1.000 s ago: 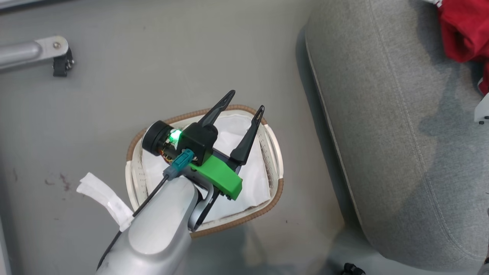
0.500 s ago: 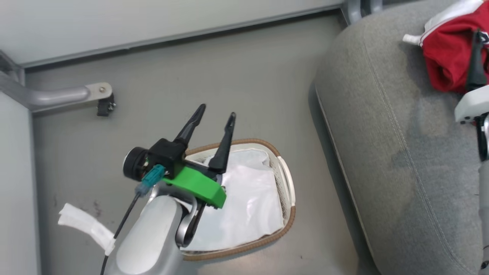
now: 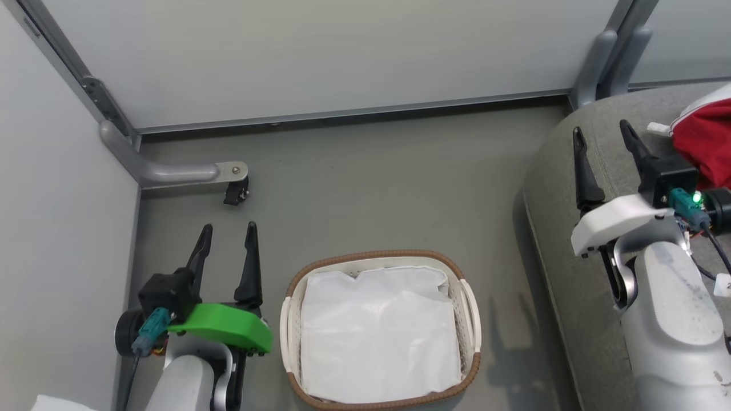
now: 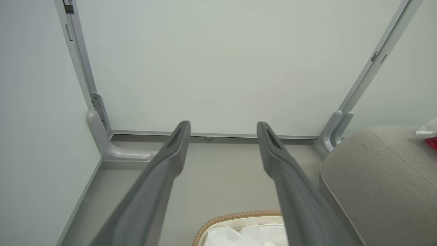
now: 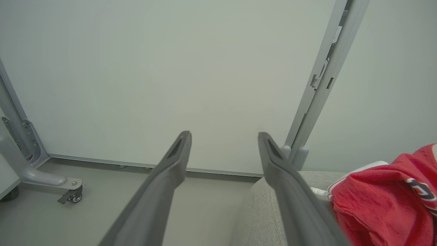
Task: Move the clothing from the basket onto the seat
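The basket (image 3: 469,302) stands on the floor, showing just its white liner cloth (image 3: 380,331) inside; its brown rim (image 4: 235,216) peeks in at the bottom of the left wrist view. The red clothing (image 3: 707,137) lies on the grey seat (image 3: 557,188) at the right edge, also red clothing (image 5: 382,205) on the seat (image 5: 259,218) in the right wrist view. My left gripper (image 3: 227,233) is open, left of the basket, holding nothing. My right gripper (image 3: 603,132) is open above the seat, left of the clothing, holding nothing.
A pale wall panel (image 3: 320,57) closes the back, with a grey metal foot and caster (image 3: 234,191) on the floor at the left. A side panel (image 3: 51,200) stands close to my left arm. Grey posts (image 3: 605,57) rise behind the seat.
The head camera has tilted up and back, so the whole picture shifted. My left gripper has drawn back from over the basket to its left side. My right gripper has come into view over the seat.
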`<state>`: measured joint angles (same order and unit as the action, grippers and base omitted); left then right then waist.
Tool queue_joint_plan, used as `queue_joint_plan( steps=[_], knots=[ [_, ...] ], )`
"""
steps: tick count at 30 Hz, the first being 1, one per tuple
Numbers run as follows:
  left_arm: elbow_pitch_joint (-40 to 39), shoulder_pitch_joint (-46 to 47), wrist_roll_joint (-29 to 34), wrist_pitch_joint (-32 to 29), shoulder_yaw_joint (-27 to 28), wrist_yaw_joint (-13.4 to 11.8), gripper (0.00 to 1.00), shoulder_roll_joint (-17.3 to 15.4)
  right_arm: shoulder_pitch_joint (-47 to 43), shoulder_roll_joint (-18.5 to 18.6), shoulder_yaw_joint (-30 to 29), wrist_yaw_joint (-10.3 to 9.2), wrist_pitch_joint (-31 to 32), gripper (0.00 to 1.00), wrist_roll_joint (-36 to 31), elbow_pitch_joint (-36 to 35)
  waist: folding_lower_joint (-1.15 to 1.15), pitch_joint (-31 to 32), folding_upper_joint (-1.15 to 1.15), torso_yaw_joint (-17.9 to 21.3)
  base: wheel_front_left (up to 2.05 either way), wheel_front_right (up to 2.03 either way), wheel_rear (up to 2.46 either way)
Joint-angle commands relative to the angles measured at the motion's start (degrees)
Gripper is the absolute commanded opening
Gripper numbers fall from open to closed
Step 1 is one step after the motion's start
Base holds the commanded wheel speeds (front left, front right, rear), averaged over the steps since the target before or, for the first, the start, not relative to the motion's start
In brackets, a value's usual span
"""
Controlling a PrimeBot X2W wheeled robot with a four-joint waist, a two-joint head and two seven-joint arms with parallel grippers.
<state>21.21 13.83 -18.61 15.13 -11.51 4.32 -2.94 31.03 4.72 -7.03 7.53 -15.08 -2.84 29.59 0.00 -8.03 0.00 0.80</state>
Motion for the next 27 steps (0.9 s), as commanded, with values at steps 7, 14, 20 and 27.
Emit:
queue_joint_plan(
  steps=[7,14,20,27],
  knots=[
    [-0.6,-7.2,0.8,0.0,4.8,0.0,1.0,0.0,-10.0,-1.6,-0.1,-0.08,-0.1,1.0,3.6,-4.4,0.0,5.5,0.0,-4.1,0.0,0.0,0.0],
    [-2.3,-13.3,0.3,0.0,7.0,0.6,1.0,0.0,-19.3,-1.7,2.8,-0.08,-0.1,1.0,12.5,-8.7,0.0,7.0,0.0,-4.4,0.0,0.0,0.0],
    [-3.0,-15.5,0.2,0.0,6.5,0.1,1.0,0.0,-25.2,-1.7,4.1,-0.08,-0.1,1.0,15.6,-11.2,0.0,7.7,0.0,-4.2,0.0,0.0,0.0],
    [-2.6,-15.5,0.4,0.0,5.8,0.0,1.0,0.0,-27.0,-1.7,4.8,-0.08,-0.1,1.0,16.0,-11.3,0.0,7.9,0.0,-3.7,0.0,0.0,0.0]
  ],
)
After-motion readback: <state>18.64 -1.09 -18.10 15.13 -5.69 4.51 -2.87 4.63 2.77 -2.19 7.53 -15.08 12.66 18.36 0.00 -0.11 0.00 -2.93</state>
